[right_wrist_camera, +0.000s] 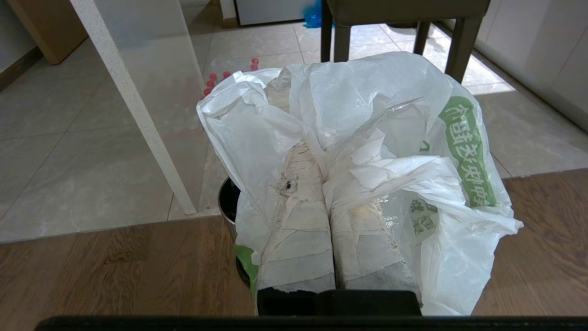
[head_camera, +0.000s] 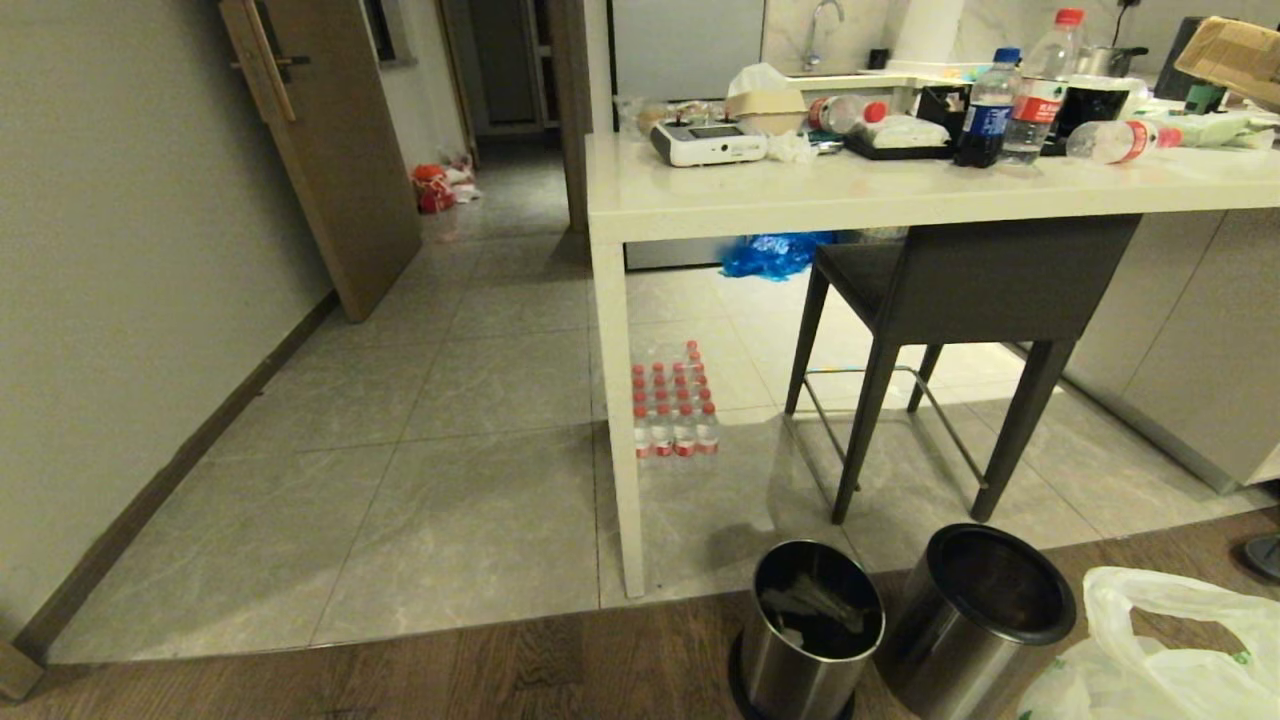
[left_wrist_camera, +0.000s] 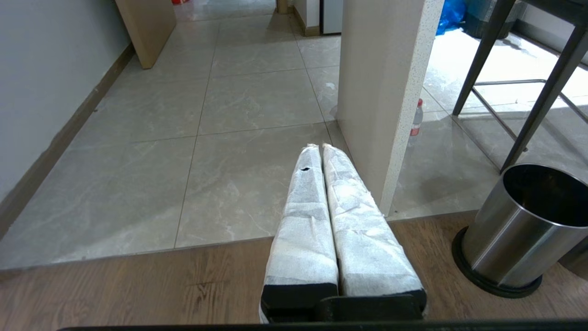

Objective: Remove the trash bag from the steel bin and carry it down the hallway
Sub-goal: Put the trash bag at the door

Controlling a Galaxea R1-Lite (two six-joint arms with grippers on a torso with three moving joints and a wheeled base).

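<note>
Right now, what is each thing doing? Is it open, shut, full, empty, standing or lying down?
Trash bag: out of the bins, pinched in the right gripper, which is shut.
Left gripper: shut, empty.
Left steel bin: upright, open, scraps at the bottom.
Right steel bin: upright, open, dark inside.
Door: open.
Stool: upright, pushed under the counter.
Bottle: lying on its side.

Home kitchen: cluttered counter [head_camera: 900, 190], faucet [head_camera: 822, 25], stool [head_camera: 960, 290], probably flat.
</note>
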